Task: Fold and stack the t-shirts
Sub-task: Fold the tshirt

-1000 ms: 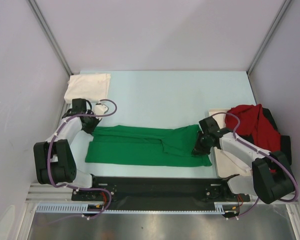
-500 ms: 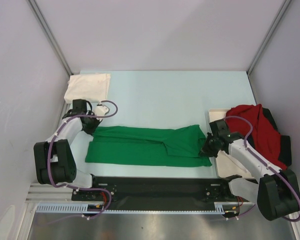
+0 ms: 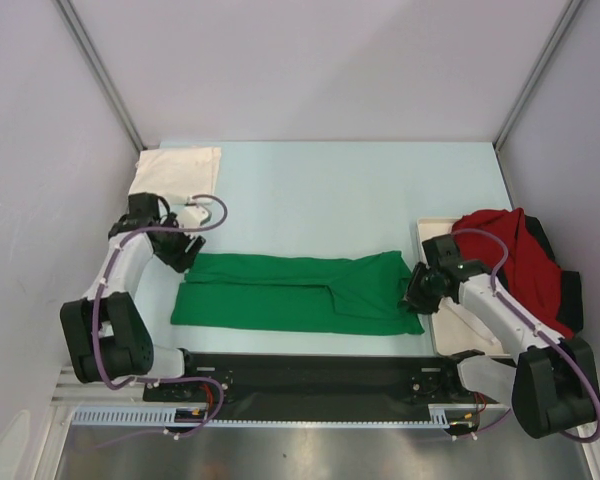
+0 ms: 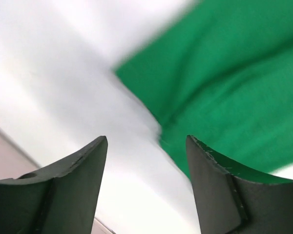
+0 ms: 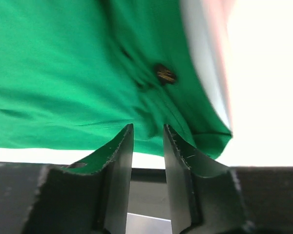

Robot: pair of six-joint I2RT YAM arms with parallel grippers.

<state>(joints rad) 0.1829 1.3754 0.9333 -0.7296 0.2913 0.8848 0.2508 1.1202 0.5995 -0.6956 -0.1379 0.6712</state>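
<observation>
A bright green t-shirt [image 3: 290,290] lies flat across the middle of the table as a long band [image 4: 234,87] [image 5: 78,73]. My left gripper [image 3: 180,252] [image 4: 146,141] hangs open just off its upper left corner, over bare table, holding nothing. At the shirt's right end my right gripper [image 3: 412,295] [image 5: 148,127] has its jaws a narrow gap apart, with no cloth between them. A cream-white t-shirt [image 3: 177,172] lies folded in the back left corner. A red t-shirt [image 3: 505,250] is heaped on a dark one [image 3: 570,290] at the right.
A flat white tray [image 3: 450,335] lies under the red and dark heap, right beside the green shirt's right end. The black base rail [image 3: 300,372] runs along the near edge. Side walls close in the table left and right.
Both grippers have opened and let go of the green shirt's ends. The right gripper first carried its end rightward; the left arm has risen a little.
</observation>
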